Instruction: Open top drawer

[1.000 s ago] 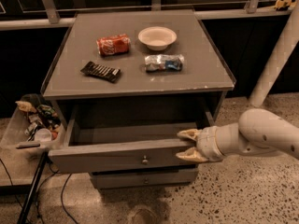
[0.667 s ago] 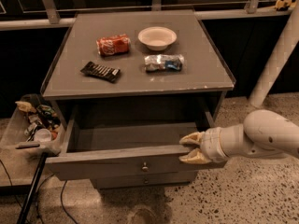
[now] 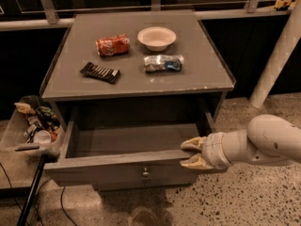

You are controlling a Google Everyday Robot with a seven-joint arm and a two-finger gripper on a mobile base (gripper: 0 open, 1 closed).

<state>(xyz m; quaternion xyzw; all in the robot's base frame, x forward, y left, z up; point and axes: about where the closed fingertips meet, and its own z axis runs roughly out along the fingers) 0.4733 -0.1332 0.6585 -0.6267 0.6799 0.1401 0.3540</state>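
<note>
Camera view | tool [image 3: 192,153] clamped on top drawer [image 3: 103,171] rim | drawer open | red can [image 3: 113,45] label unreadable

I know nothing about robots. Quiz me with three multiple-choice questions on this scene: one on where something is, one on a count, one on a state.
1. Where is the gripper?
A) on the floor
B) at the front edge of the top drawer, right part
C) behind the cabinet

2. How many items lie on the tabletop?
A) two
B) four
C) six

3. The top drawer is:
A) shut
B) pulled open
C) taken out

Answers:
1 B, its fingers straddle the drawer front's upper edge.
2 B, there are a can, a bowl, a snack bag and a dark bar.
3 B, its grey interior shows.
</note>
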